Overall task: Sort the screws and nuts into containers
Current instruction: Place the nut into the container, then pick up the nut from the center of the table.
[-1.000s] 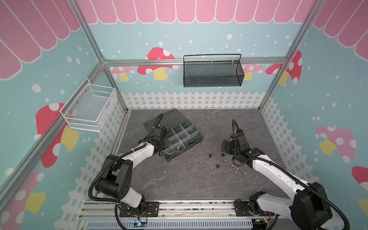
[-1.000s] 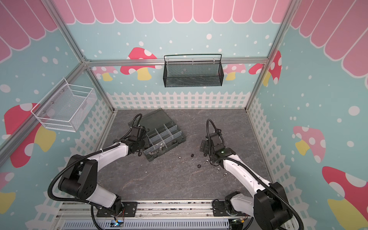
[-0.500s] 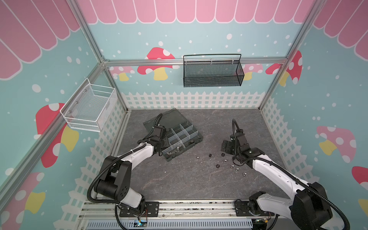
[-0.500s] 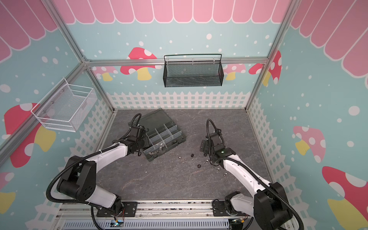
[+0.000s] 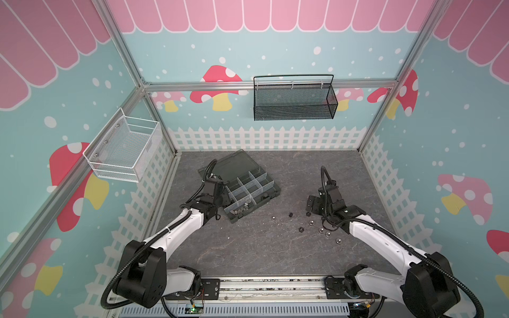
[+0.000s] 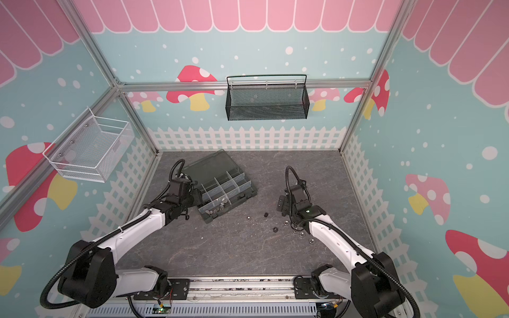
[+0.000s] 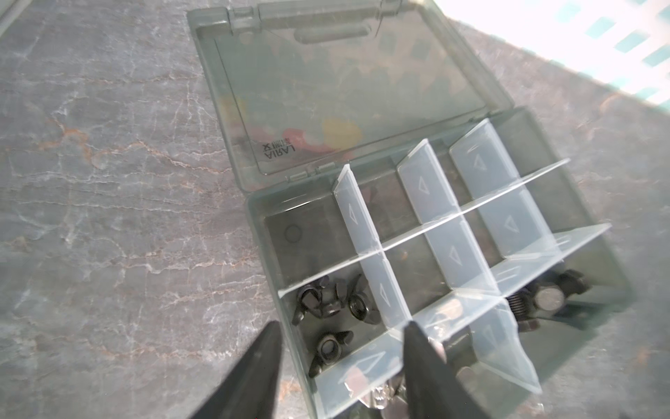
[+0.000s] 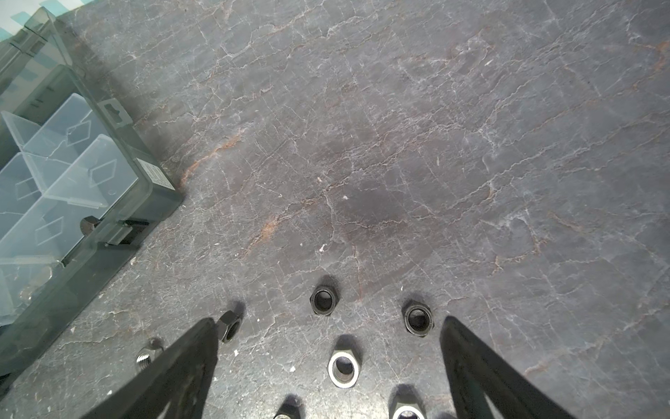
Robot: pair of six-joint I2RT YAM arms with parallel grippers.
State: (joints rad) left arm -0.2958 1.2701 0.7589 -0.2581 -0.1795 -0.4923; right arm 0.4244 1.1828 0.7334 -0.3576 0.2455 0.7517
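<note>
- Hovering over the organizer box (image 7: 275, 290), left tool (image 7: 342, 332): jaws spread, nothing between; black winged nuts (image 7: 326, 304) lie in the compartment just beyond its tips.
- Right tool (image 8: 330, 333): jaws wide apart above loose nuts (image 8: 324, 301) on the table (image 8: 435, 145).

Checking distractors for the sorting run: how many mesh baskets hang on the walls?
2. Black mesh basket on the back wall; white wire mesh basket on the wall on the robot's left.

Loose nuts (image 5: 319, 229) right of organizer box (image 5: 271, 194)
</note>
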